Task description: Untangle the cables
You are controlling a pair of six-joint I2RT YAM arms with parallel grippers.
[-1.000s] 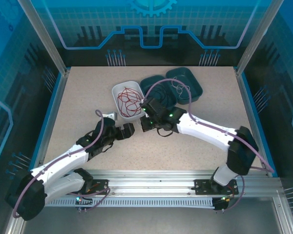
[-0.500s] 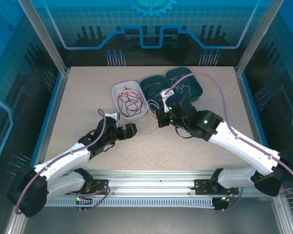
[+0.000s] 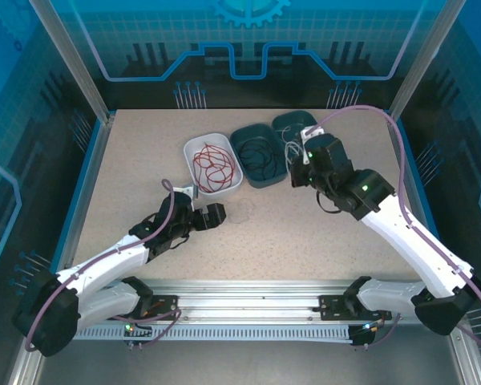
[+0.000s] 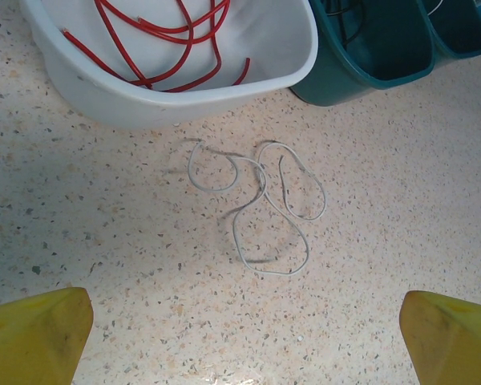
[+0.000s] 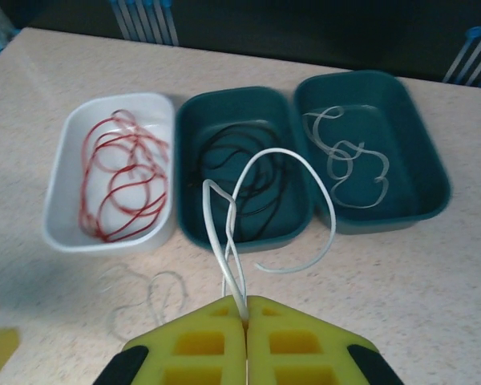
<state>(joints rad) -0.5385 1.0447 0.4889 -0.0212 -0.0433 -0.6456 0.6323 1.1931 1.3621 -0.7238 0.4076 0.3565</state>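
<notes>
Pinching a whitish-grey cable [image 5: 227, 245] in shut right jaws, left jaws wide, you risk its dangling loop snagging the middle bin [image 5: 232, 95].

Robotics lab cell: silver aluminium posts [image 3: 72, 60] are framing blue circuit-patterned panels [image 3: 248, 48] across the top, enclosing a speckled beige tabletop [image 3: 305, 241].

Both my arms wear glossy white shells on the long links, left arm [image 3: 100, 271] and right arm [image 3: 405, 241] alike, with black housings at the joints and wrists. A thick purple cable [image 3: 375, 112] loops along each arm. A small green light [image 3: 367, 189] glows on the right arm's black joint. The bases [image 3: 341, 305] are black. My left gripper [image 4: 244, 321] has plain yellow fingers [image 4: 36, 333]. The right gripper [image 5: 246, 303] has yellow pads [image 5: 200, 345] moulded with square recesses, with black behind them.
</notes>
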